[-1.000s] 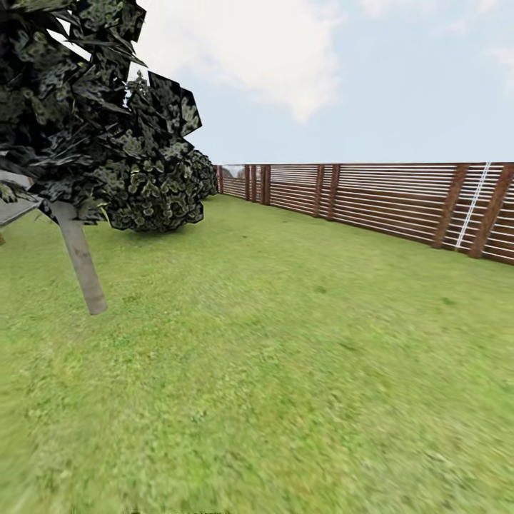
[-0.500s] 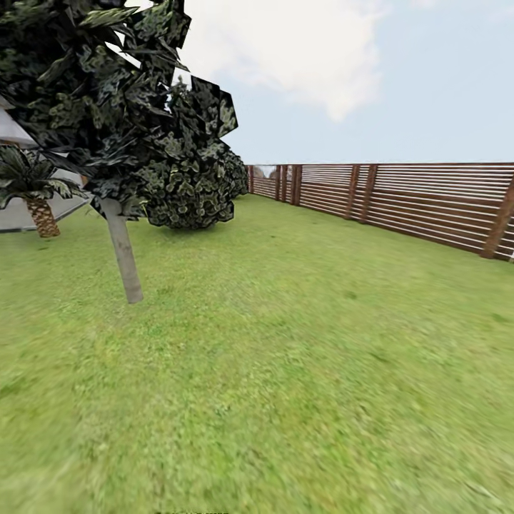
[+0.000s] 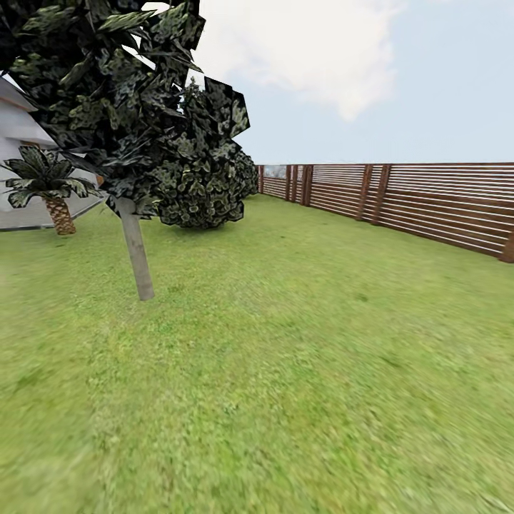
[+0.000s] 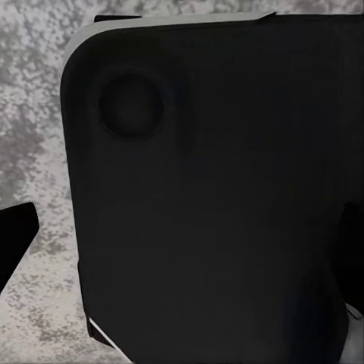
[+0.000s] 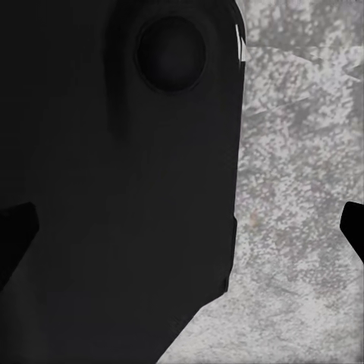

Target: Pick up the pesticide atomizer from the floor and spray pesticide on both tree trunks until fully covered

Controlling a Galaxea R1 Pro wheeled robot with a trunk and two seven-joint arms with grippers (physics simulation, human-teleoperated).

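Close in, each wrist camera looks past a dark rounded robot panel onto mottled grey ground, with black finger tips at the edges; I cannot tell how either gripper stands. On the lawn no atomizer is visible, so its direction is unknown. Farther off left stands a dark-leaved tree, then a palm and the slatted fence.

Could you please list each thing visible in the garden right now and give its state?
Dark-leaved tree: upright, thin grey trunk bare, no white specks visible.
Dark bush: standing behind that tree.
Palm: upright beside the white wall.
Fence: intact, slats horizontal.
Lawn: green, nothing lying on the visible part.
Grippers: open or shut cannot be told.
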